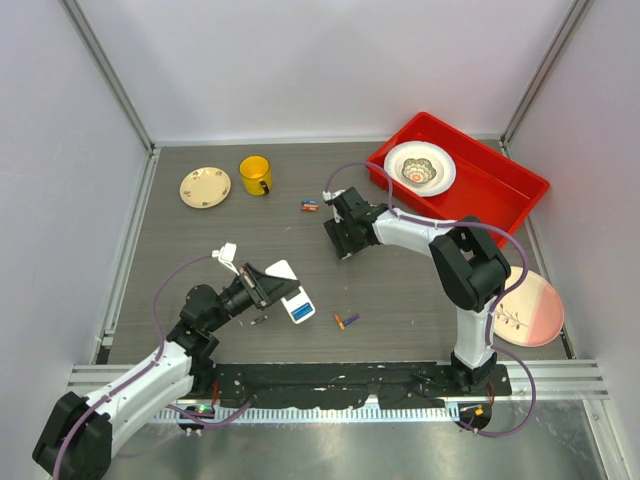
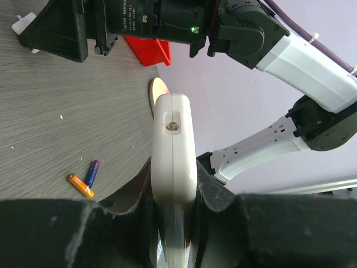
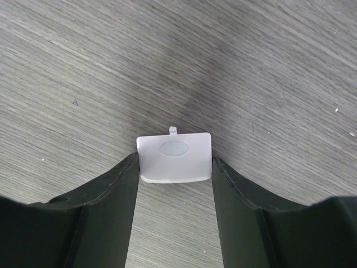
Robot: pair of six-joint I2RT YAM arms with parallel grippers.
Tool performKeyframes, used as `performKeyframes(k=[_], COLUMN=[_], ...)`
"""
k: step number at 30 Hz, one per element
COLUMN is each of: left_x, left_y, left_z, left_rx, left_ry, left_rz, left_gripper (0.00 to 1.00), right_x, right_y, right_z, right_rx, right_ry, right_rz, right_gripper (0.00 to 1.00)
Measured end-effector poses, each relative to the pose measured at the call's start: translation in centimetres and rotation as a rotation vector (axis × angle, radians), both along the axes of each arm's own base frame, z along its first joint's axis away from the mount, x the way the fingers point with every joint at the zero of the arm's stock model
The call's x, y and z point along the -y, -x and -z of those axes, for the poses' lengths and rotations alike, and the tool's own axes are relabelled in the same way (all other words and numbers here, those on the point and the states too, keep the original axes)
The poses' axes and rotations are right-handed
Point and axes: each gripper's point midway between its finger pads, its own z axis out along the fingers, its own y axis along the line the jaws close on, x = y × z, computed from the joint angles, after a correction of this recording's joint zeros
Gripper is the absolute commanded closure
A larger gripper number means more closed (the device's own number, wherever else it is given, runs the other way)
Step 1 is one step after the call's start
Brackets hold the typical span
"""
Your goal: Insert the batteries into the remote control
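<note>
left claw [image 2: 173, 187] clamped on remote control [image 2: 173, 145], edge-on, near-left of centre | right claw [image 3: 174, 167] pinching small white cover [image 3: 174, 149], mid-far | orange+purple batteries [image 1: 346, 320] loose, right of remote | battery pair [image 1: 309, 206] just left of right claw

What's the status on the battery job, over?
Left hand shut on remote control. Right hand shut on small white cover. Batteries loose on table. Both hands occupied.
</note>
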Motion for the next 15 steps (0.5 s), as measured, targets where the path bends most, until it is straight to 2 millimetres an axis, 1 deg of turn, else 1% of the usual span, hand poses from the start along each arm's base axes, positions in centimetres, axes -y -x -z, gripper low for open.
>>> performKeyframes(k=[2,5,7,8,10,11,15], left_x=[0.0,0.01,0.02,0.03,0.04,0.04,0.04], left_y=[0.0,-0.02,-0.03,-0.04,-0.06,-0.07,-0.07], left_z=[0.02,0.1,0.14,0.18,0.25,0.28,0.3], left_rx=[-0.001,-0.003,-0.005,-0.006,-0.009,-0.01,-0.01], left_ry=[0.0,-0.002,-0.003,-0.004,-0.005,-0.006,-0.006], left_rz=[0.0,0.0,0.0,0.0,0.0,0.0,0.0], left_gripper=[1.0,1.0,1.0,1.0,1.0,1.0,1.0], right_x=[-0.03,-0.08,-0.17,-0.21,-0.3,-0.34,-0.51], right_y=[-0.06,-0.19,-0.25,-0.27,-0.27,-0.26,-0.14], right_z=[-0.04,-0.09,-0.14,-0.15,-0.17,-0.19,-0.22], right_rx=[-0.001,-0.006,-0.011,-0.015,-0.02,-0.02,-0.019], right_ry=[-0.009,-0.028,-0.046,-0.055,-0.068,-0.07,-0.074], right_rz=[0.025,0.086,0.131,0.153,0.186,0.195,0.221], right_gripper=[0.61,0.62,0.6,0.54,0.48,0.43,0.35])
